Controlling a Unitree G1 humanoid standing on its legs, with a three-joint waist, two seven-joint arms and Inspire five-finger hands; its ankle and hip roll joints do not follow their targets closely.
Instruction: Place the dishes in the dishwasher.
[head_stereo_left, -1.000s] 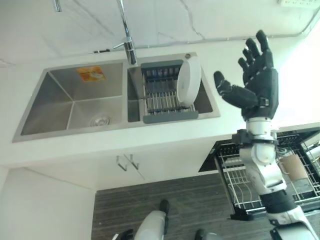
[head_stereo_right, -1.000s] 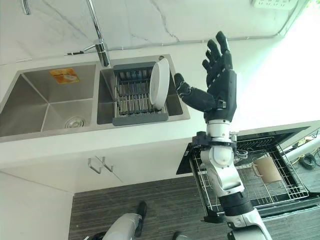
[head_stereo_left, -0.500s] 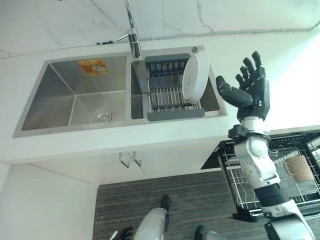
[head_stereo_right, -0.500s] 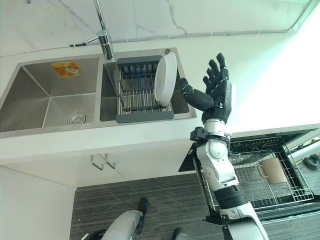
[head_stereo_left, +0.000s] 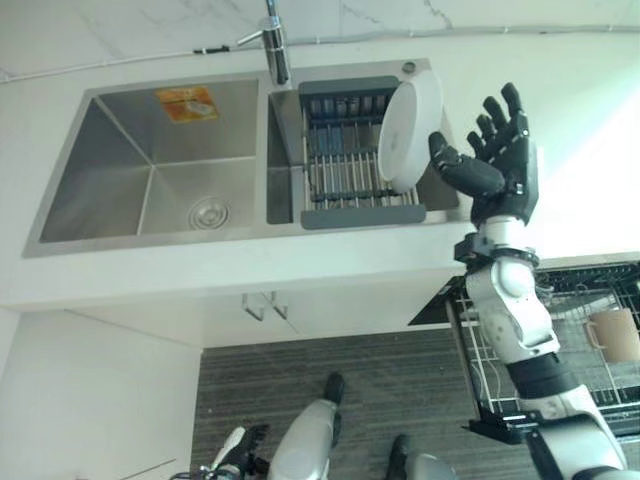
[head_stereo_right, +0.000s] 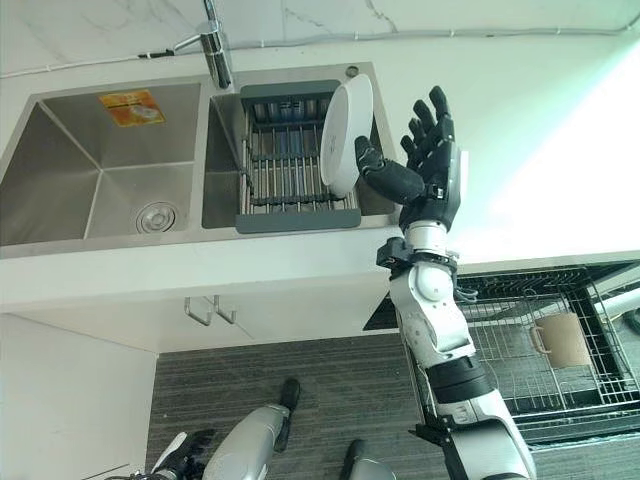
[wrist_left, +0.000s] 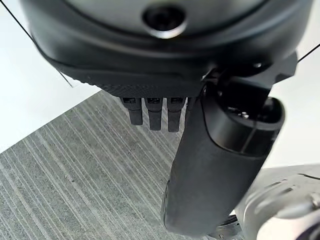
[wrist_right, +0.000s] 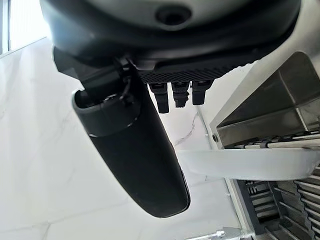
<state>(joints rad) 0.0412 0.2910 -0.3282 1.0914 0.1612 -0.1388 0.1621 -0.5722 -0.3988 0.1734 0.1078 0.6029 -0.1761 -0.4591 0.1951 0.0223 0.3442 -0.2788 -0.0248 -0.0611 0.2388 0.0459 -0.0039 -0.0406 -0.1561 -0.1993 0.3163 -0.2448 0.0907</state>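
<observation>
A white plate (head_stereo_left: 408, 132) stands on edge at the right end of a grey dish rack (head_stereo_left: 345, 170) in the right basin of the steel sink (head_stereo_left: 150, 225). My right hand (head_stereo_left: 500, 165) is raised just right of the plate, open, fingers spread, palm toward it. Its thumb (wrist_right: 135, 155) reaches to the plate's rim (wrist_right: 250, 162); I cannot tell if they touch. My left hand (wrist_left: 220, 165) hangs open over the grey floor, holding nothing. The dishwasher's wire rack (head_stereo_right: 520, 350) is pulled out at the lower right, below the counter.
A brown mug (head_stereo_right: 562, 340) lies in the dishwasher rack. A tall tap (head_stereo_left: 275, 40) rises between the two basins. The left basin (head_stereo_left: 150, 170) has an orange sticker on its back wall. Two cabinet handles (head_stereo_left: 262, 305) sit under the white counter.
The camera has shifted. My right hand has come down and moved left toward the plate; its thumb is now at the plate's rim. The plate stands as before.
</observation>
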